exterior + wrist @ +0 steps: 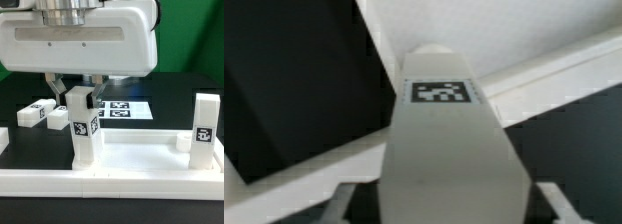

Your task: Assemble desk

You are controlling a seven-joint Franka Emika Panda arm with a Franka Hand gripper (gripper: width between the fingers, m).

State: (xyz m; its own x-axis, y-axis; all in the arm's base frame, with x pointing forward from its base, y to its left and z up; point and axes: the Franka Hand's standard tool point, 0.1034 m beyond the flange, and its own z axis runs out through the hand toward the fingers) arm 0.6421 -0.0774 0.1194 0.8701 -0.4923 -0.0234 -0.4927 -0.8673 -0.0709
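White leg block (446,150) fills the middle, long face toward the lens, one black-and-white tag (441,92) close to its far end. Behind the leg block a white tabletop rim (553,68) crosses slantwise (edges soft). Black table (287,90) on both sides of the leg block. Grey gripper fingers (352,205) flank its near end, blurred.
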